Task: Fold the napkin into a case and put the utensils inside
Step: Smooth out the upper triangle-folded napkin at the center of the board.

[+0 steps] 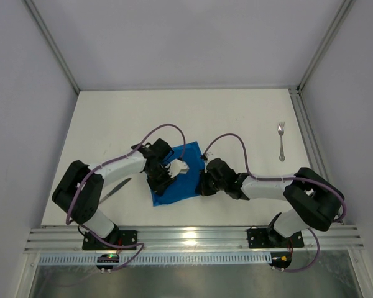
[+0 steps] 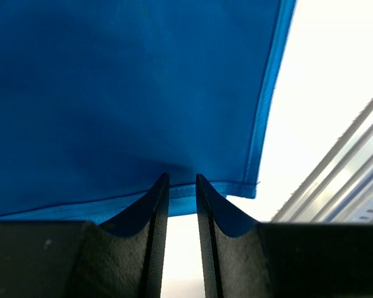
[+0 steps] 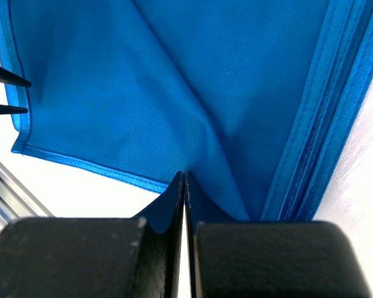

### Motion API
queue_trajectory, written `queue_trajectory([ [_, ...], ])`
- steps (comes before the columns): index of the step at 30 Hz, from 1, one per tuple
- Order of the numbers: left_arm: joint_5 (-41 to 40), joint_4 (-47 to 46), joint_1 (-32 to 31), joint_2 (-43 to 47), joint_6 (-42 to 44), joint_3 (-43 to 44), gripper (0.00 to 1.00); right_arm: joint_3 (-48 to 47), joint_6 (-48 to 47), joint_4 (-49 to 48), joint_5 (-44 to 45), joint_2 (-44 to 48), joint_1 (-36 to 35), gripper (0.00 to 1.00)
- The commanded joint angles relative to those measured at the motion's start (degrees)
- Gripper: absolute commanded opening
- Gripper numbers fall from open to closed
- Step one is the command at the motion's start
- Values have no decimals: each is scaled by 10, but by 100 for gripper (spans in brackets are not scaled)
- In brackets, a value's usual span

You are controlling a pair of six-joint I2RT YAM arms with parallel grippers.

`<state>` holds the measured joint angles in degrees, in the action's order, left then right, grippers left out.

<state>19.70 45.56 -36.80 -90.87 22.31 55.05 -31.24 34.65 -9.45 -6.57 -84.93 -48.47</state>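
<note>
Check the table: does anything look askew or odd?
Nothing is spilled or damaged. The napkin lies skewed, with a diagonal ridge bunched toward the right gripper. The fork and knife sit on opposite sides.

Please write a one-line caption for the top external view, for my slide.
Left gripper and right gripper on the blue napkin; fork far right, knife beside left arm.
</note>
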Motion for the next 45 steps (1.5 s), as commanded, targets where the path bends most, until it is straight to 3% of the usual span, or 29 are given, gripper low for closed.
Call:
queue_trajectory([
  [1,-45,-25,-10,1,23,-30,26,4,10,-29,-4,-6,7,4],
  [7,-92,-62,-10,-19,35,-55,25,7,11,-29,-13,10,14,4],
  [12,-78,-64,-12,-28,34,-57,25,-10,2,20,-16,57,21,4],
  [14,-71,-64,-13,-27,32,-57,25,-22,4,60,-7,99,26,9],
  [16,-67,-64,-13,-24,29,-57,25,-24,11,89,3,134,33,17],
  [17,-64,-64,-13,-23,28,-57,25,-23,21,130,15,168,43,30],
  [19,-64,-66,-13,-22,28,-57,25,-16,29,159,17,197,61,43],
  [20,-63,-66,-13,-21,27,-57,25,-13,33,180,11,217,79,56],
  [24,-59,-67,-13,-22,25,-54,25,15,39,193,-10,226,125,73],
  [28,-57,-70,-14,-22,19,-52,25,46,36,134,-53,199,142,70],
  [29,-56,-71,-13,-20,19,-52,25,50,33,128,-56,198,142,66],
  [30,-57,-72,-13,-20,19,-52,25,53,31,120,-56,198,141,55],
  [33,-56,-72,-13,-21,16,-53,25,69,32,108,-48,213,142,41],
  [45,-56,-73,-14,-23,13,-49,25,96,47,32,-92,149,139,36],
])
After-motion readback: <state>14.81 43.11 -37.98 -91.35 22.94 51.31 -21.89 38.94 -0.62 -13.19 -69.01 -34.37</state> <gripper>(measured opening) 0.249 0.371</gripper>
